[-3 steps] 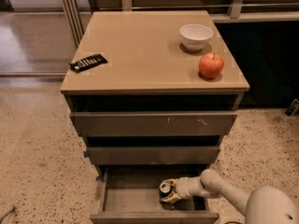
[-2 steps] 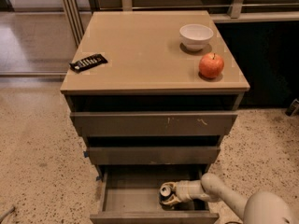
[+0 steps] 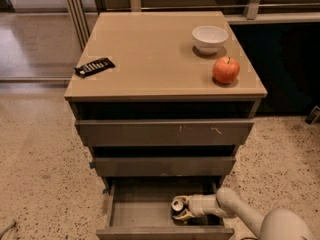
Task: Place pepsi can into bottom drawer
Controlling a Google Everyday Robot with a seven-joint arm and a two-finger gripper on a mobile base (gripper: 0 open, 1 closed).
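Observation:
The bottom drawer (image 3: 135,215) is pulled out below the two other drawers. The pepsi can (image 3: 177,205) is inside it at the right, dark with its silver top showing, tilted toward the left. My gripper (image 3: 181,209) reaches in from the lower right on a white arm, and its pale fingers (image 3: 183,215) open around the can low in the drawer. I cannot tell whether the can touches the drawer floor.
On the cabinet top (image 3: 150,59) are a white bowl (image 3: 210,37), a red apple (image 3: 226,70) and a black-wrapped snack bar. The scratch-marked top drawer (image 3: 165,132) and the middle drawer (image 3: 165,166) overhang the open one. Speckled floor lies on both sides.
My arm has sunk a little lower into the drawer. The can stays at the same spot in the gripper.

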